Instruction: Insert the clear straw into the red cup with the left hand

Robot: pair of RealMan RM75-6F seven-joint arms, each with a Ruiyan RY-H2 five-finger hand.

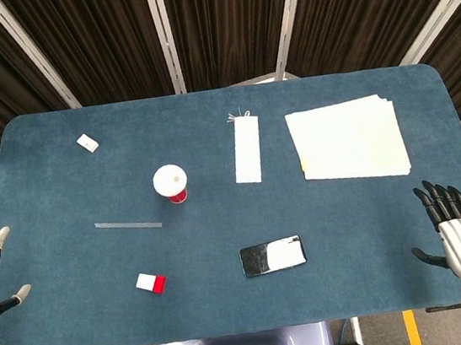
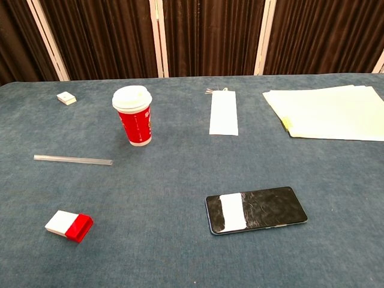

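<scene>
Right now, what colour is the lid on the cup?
White. The lid sits on the red cup; the chest view shows it best.

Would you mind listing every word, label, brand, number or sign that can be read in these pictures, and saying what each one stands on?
No text can be read in either view.
red cup: pale markings on its side, too small and blurred to read.
phone: a blank white patch on a cracked screen, no lettering.
Stack of papers: no print visible.
Long white strip: no print visible.
Red and white block: no lettering visible.
</scene>
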